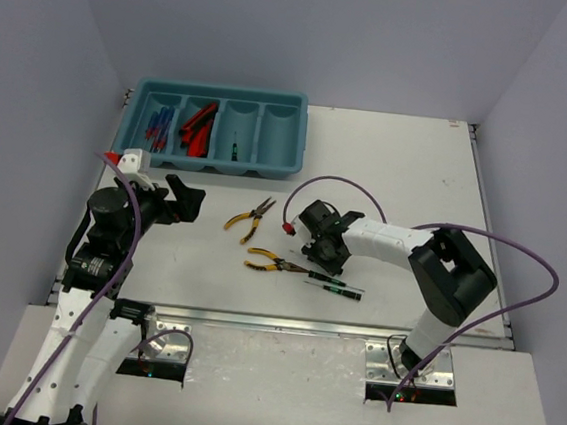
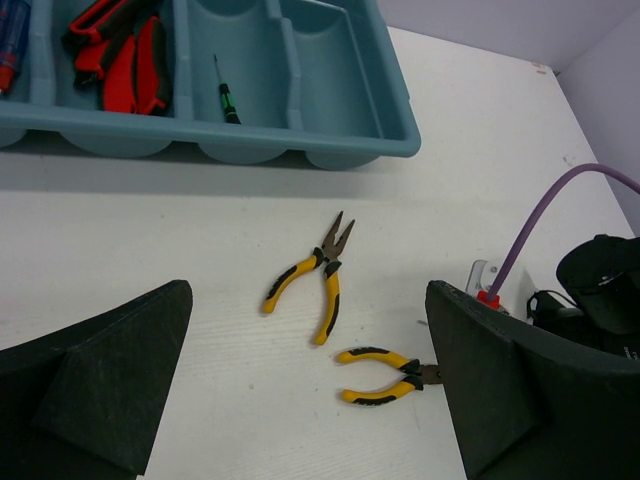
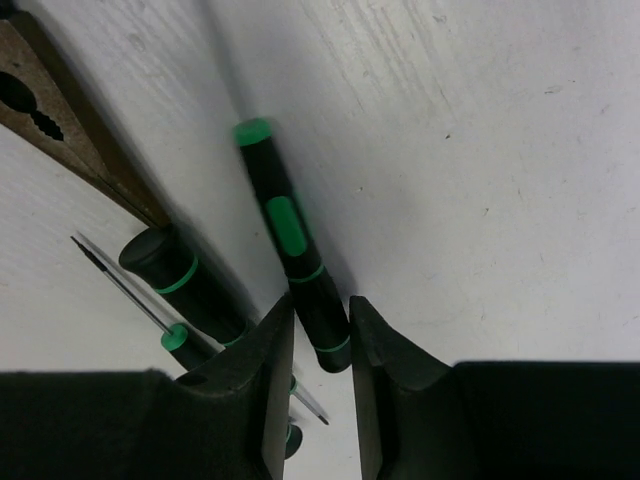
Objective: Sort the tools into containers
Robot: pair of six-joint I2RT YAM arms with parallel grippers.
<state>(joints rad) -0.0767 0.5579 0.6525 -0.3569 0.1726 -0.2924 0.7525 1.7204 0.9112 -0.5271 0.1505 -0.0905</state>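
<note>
Reaching left, right pincer (image 3: 321, 312) straddles precision screwdriver (image 3: 283, 228).

The left arm (image 1: 90, 294) rises from its base at the near left and bends forward, its wrist held above the left part of the surface (image 1: 408, 174). The left tool (image 1: 186, 199) hangs there, jaws spread wide, holding nothing. The right arm (image 1: 453, 279) folds at its elbow on the right and reaches leftward, low over the middle. The right tool (image 3: 321, 310) points down, its fingers set close, closing on both sides of a precision screwdriver (image 3: 285, 225).
</note>
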